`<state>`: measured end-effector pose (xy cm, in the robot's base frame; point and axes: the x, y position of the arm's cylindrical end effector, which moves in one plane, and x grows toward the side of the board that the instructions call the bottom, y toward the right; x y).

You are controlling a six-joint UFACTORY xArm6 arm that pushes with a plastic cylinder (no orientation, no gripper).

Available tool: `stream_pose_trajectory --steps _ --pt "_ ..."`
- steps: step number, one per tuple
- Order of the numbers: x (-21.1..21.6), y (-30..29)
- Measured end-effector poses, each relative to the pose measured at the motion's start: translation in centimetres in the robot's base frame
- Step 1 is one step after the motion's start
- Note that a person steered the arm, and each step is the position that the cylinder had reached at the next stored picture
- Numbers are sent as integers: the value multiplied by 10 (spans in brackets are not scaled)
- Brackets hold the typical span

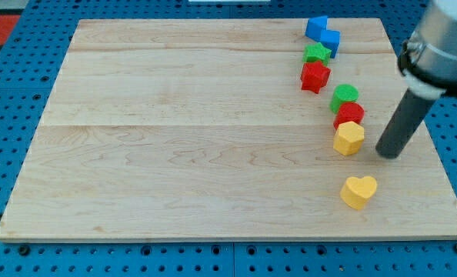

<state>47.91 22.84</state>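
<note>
My tip (389,151) rests on the wooden board (175,138) at the view's right, a short way right of the yellow hexagon block (349,138), not touching it. Above the hexagon sit a red round block (350,115) and a green round block (345,95), stacked in a tight column. Higher up are a red star (315,76), a green star (317,53) and two blue blocks (324,34) near the top edge. Below and left of the tip lies a yellow heart (358,191).
A blue pegboard (13,115) surrounds the board. The arm's grey body (441,46) hangs over the board's upper right corner.
</note>
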Motion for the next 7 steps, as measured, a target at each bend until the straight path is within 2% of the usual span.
stream_pose_trajectory --steps 1,2,4,6,7 --pt "-47 1" --pt "-67 -41" --pt "-72 -19" --pt "-90 -49" --pt "-103 -42"
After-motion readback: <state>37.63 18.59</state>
